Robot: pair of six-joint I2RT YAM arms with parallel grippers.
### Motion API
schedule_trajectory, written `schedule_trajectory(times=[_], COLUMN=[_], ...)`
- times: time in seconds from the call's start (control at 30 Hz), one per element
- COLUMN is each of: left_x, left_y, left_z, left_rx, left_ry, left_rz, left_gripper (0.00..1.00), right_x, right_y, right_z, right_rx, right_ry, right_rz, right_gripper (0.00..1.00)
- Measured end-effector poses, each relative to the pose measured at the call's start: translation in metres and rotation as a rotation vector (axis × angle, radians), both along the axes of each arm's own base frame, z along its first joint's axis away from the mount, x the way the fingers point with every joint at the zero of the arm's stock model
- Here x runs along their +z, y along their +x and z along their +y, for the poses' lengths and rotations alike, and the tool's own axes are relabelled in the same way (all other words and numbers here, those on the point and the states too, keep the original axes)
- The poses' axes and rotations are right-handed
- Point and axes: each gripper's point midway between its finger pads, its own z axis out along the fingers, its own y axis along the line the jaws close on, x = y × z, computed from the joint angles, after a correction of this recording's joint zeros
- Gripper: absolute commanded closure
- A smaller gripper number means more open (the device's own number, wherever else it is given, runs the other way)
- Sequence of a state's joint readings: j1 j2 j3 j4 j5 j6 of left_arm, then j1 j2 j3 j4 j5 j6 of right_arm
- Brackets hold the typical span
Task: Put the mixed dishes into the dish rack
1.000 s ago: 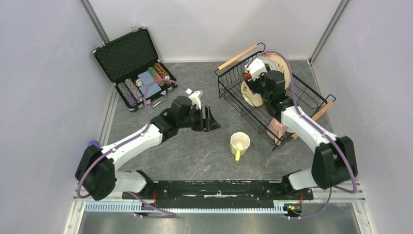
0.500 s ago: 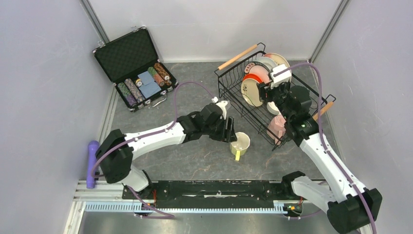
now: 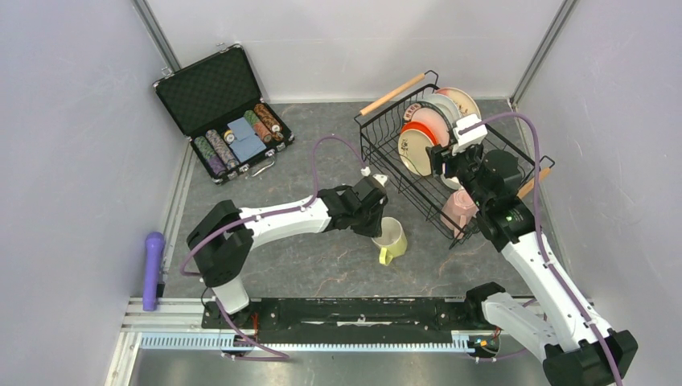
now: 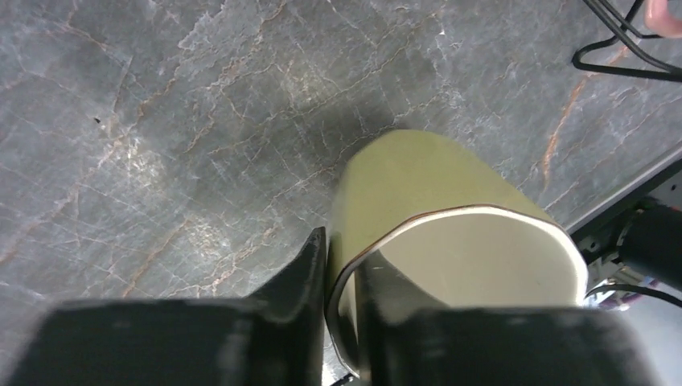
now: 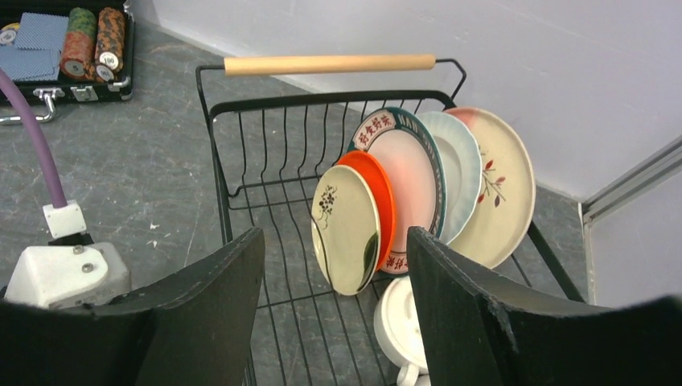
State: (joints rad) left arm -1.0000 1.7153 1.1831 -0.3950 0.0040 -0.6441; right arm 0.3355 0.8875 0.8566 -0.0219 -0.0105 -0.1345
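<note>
1. My left pincer (image 4: 340, 259) has come down to the yellow-green mug (image 4: 434, 185) and closed. It now pinches the mug's wall, one finger inside the rim and one outside.
2. The mug was upright a moment ago and now tips in my grip. It is still out on the table, just in front of the dish rack (image 5: 322, 100) and near its front corner. I judge the grasp made and the lift into the rack next.
3. My right pincer (image 5: 334, 249) has backed away from the plates. It hangs wide open above the rack's middle with nothing in it.
4. Five plates stand on edge in a row at the rack's far end. From front to back:
   - cream black-spotted plate (image 5: 346, 229)
   - orange plate (image 5: 376, 189)
   - teal-rimmed plate (image 5: 410, 177)
   - white plate (image 5: 458, 161)
   - pink-cream plate (image 5: 503, 185)
5. A white mug (image 5: 402, 326) sits just in front of the plates, and a pink mug (image 3: 458, 209) sits at the rack's near end.
6. Well away from the rack, the black case (image 3: 211, 92) lies open, holding poker chips (image 3: 213, 149).
</note>
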Motion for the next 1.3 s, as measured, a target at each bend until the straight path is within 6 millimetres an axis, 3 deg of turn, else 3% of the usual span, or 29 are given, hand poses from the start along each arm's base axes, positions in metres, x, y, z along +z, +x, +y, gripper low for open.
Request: schedule_trajectory(times=[0.03, 0.23, 0.3, 0.43, 0.53, 0.63, 0.83, 1.0, 1.3], left_x=[-0.002, -0.006, -0.004, 0.012, 0.046, 0.093, 0.173, 0.212, 0.235], left_y=[0.0, 0.002, 0.002, 0.007, 0.02, 0.036, 0.05, 0.044, 0.021], left_z=[0.001, 0.008, 0.018, 0.056, 0.086, 0.111, 0.123, 0.11, 0.1], left_rx=[-0.006, -0.001, 0.013, 0.062, 0.118, 0.167, 0.122, -0.003, -0.161], left_ry=[0.006, -0.01, -0.015, -0.091, -0.269, -0.445, -0.746, -0.951, -1.066], left_rz=[-0.003, -0.013, -0.017, -0.022, -0.08, -0.174, -0.303, -0.277, -0.232], left_gripper=[0.97, 0.98, 0.98, 0.98, 0.98, 0.98, 0.98, 0.98, 0.98], right_x=[-0.002, -0.012, -0.011, -0.004, 0.005, 0.01, -0.001, -0.013, 0.019], right_y=[-0.001, -0.008, -0.013, -0.028, -0.044, -0.061, -0.084, -0.098, -0.132], right_z=[0.0, 0.008, 0.017, 0.039, 0.06, 0.082, 0.115, 0.131, 0.15], right_rx=[0.0, 0.04, 0.094, 0.217, 0.348, 0.484, 0.703, 0.831, 1.031], right_ry=[-0.002, 0.033, 0.066, 0.144, 0.233, 0.347, 0.585, 0.76, 0.86], right_rz=[0.01, 0.065, 0.075, 0.088, 0.092, 0.125, 0.272, 0.417, 0.433], right_gripper=[0.29, 0.28, 0.27, 0.15, 0.02, 0.02, 0.02, 0.02, 0.02])
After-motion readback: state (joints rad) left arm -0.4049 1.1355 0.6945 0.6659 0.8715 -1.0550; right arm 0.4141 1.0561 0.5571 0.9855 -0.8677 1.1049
